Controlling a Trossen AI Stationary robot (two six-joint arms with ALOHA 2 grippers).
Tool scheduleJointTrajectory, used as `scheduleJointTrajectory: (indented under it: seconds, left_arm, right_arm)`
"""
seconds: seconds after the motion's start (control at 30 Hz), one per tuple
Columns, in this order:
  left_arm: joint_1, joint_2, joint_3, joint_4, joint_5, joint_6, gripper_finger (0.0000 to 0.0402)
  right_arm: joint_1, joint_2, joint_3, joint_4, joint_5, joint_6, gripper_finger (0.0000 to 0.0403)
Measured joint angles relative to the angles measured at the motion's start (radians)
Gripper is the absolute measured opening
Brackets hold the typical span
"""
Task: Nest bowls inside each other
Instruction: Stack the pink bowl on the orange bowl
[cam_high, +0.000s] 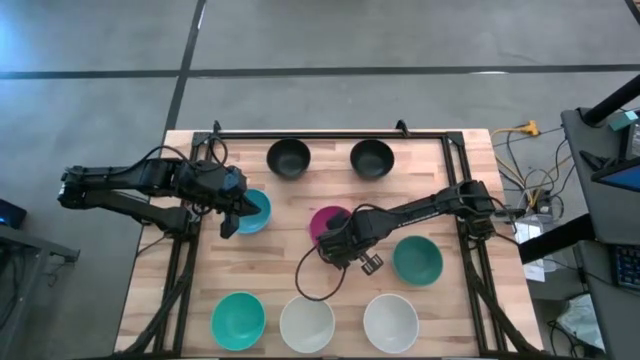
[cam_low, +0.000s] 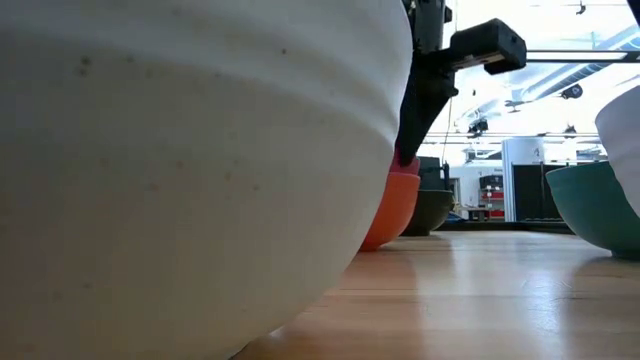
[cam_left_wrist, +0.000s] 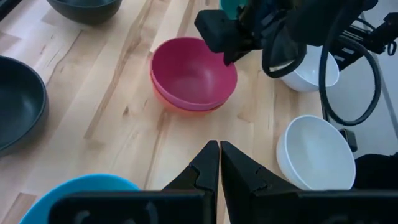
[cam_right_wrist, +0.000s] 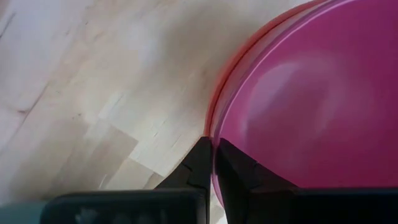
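A magenta bowl (cam_high: 330, 220) sits nested in a red bowl (cam_left_wrist: 186, 106) at mid-table. My right gripper (cam_right_wrist: 213, 149) is shut on their rim at the near side. The blue bowl (cam_high: 256, 210) stands on the table's left. My left gripper (cam_left_wrist: 219, 163) hovers over it, shut, touching nothing that shows. Two black bowls (cam_high: 289, 157) (cam_high: 372, 157) stand along the far edge. One teal bowl (cam_high: 417, 260) is at the right and another (cam_high: 238, 318) near left. Two white bowls (cam_high: 307, 323) (cam_high: 390, 322) stand along the near edge. My right gripper pinches the magenta bowl's rim (cam_right_wrist: 219, 127) at its near side, one finger (cam_right_wrist: 239, 168) inside the bowl and one (cam_right_wrist: 196, 163) outside. Whether the red rim (cam_right_wrist: 209, 121) is caught too, I cannot tell. The fingers slant down from above. The nested pair rests on the table.
The black frame rail (cam_high: 330, 134) runs along the far edge. A black cable (cam_high: 305, 280) loops below the right arm, over the table between the magenta and white bowls. Bare wood shows between the blue and magenta bowls (cam_left_wrist: 124, 118).
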Motion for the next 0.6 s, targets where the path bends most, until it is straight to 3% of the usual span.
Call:
scheduleJointTrajectory:
  seconds: [0.17, 0.6]
  left_arm:
    - [0.000, -0.001, 0.000, 0.000, 0.001, 0.000, 0.0000]
    - [0.000, -0.002, 0.000, 0.000, 0.001, 0.001, 0.0000]
  right_arm:
    - [0.000, 0.001, 0.000, -0.003, 0.072, 0.012, 0.0013]
    - [0.000, -0.007, 0.000, -0.036, 0.075, -0.008, 0.0013]
